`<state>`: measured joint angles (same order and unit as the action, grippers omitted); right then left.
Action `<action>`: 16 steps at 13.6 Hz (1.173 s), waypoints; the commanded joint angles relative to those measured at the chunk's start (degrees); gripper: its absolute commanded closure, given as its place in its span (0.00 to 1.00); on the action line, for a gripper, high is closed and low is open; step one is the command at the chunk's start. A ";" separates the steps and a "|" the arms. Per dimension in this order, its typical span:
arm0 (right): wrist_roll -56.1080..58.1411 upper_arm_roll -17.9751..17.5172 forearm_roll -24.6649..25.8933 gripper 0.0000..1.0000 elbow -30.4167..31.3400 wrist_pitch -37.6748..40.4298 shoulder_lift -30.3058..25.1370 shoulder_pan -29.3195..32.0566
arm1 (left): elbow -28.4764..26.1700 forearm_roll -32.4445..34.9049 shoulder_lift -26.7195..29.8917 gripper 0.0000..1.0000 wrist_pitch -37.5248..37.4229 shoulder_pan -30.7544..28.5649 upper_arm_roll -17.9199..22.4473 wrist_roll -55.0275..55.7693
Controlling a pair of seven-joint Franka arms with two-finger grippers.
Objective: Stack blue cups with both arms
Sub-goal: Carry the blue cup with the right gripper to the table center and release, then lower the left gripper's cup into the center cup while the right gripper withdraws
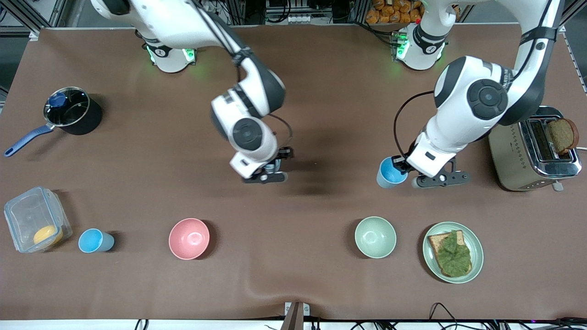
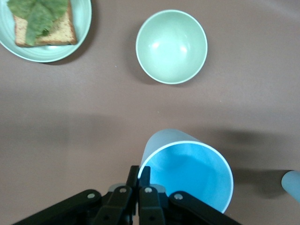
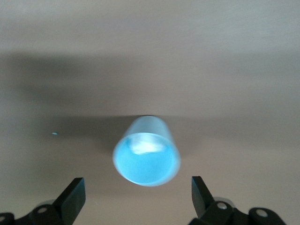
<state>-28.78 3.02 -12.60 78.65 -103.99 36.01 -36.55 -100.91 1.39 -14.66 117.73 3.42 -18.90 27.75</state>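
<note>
The thin hold worries me most. The left pincer (image 2: 139, 176) is closed on one wall of the pale cup (image 2: 187, 173), one finger inside the rim and one outside. With so little to bite on, the cup could swing or slip free on a quick move. It already hangs tilted, and a tilted cup would likely catch the other's rim instead of nesting. That cup is over the middle depth of the worktop (image 1: 321, 114), toward the left arm's end, near the toaster (image 1: 527, 156). It looks well clear of the surface, though I can't be sure.

The second cup (image 1: 95, 240) stands upright near the front edge, toward the right arm's corner, just beside a clear box (image 1: 27, 215). A wide approach there could knock the box.

The right pincer (image 1: 266, 176) is spread wide and empty over the worktop's centre, wrist bent down. The left arm is folded at the elbow with its wrist raised. If both meet mid-worktop, the forearms might clash.
</note>
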 commanded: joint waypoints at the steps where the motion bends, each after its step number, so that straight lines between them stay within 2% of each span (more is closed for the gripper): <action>1: 7.30 -0.74 -0.50 0.00 0.63 7.37 -5.76 6.64 | 1.33 -0.69 -0.98 1.00 -1.36 1.50 -0.09 1.69; 4: 12.77 -0.65 -0.23 0.00 1.07 13.19 -10.07 14.90 | 1.94 -0.69 -1.51 1.00 -0.75 5.88 -0.17 9.13; 8: 16.99 -0.74 7.75 0.00 0.98 17.76 -13.94 21.25 | 2.64 -0.77 -4.49 1.00 4.86 12.38 -0.09 19.24; 10: 18.84 -0.74 9.08 0.00 0.98 19.00 -15.09 24.23 | 3.34 -0.69 -6.77 1.00 8.55 16.08 -0.09 25.83; 13: 23.15 -1.09 9.00 0.00 2.82 18.04 -18.85 27.84 | 12.37 -0.34 -13.70 1.00 9.45 22.57 0.09 37.25; 14: 23.50 -1.09 9.17 0.00 5.27 17.08 -21.40 28.55 | 16.06 0.01 -16.51 1.00 9.45 24.86 0.35 41.55; 16: 23.68 -1.18 9.52 0.00 10.45 11.74 -26.41 31.00 | 18.81 1.33 -19.69 1.00 9.45 28.38 1.23 46.15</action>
<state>-5.80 3.39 -4.16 80.56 -87.67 17.34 -8.42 -88.36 1.51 -29.25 128.06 28.52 -19.00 69.64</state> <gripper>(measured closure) 0.000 0.974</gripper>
